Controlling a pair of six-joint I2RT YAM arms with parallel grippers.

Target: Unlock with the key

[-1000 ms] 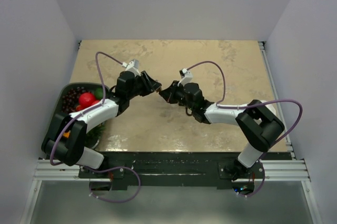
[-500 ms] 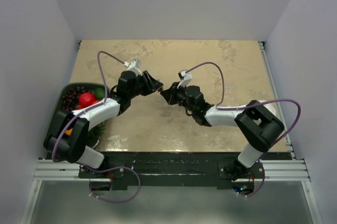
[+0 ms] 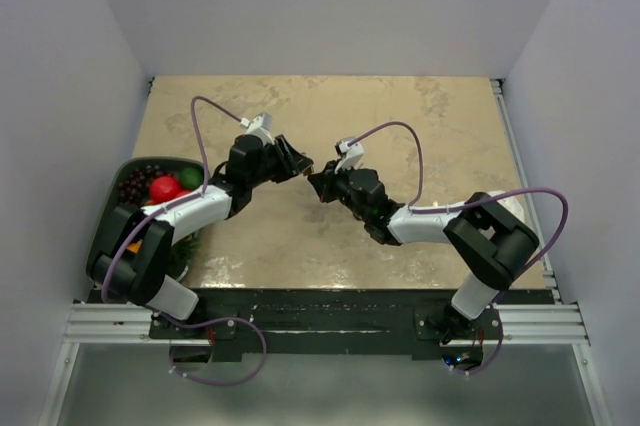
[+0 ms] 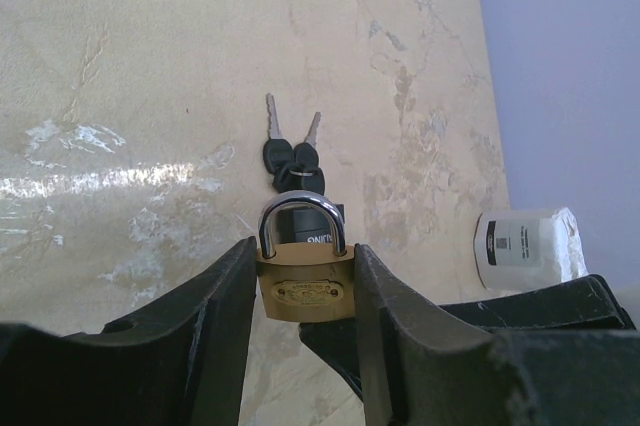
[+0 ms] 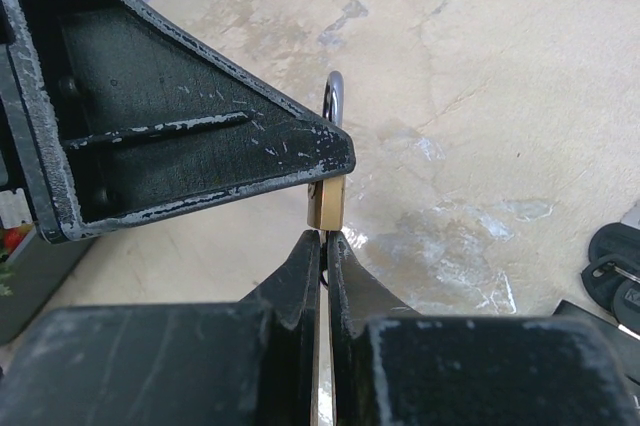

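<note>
While left end effector (image 4: pixel 305 264) clamps padlock (image 4: pixel 305 291), right end effector (image 5: pixel 323 244) holds key (image 5: pixel 321 376).

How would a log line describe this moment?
left end effector: shut on padlock; right end effector: shut on key; key: at padlock base; shackle: closed

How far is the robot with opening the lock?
Done: the left gripper has the brass padlock clamped, and the right gripper pinches a key. In hand: the key's tip is right at the padlock's underside; whether it is in the keyhole cannot be told. Left: turning it, since the shackle looks shut. Spare keys lie on the table.
</note>
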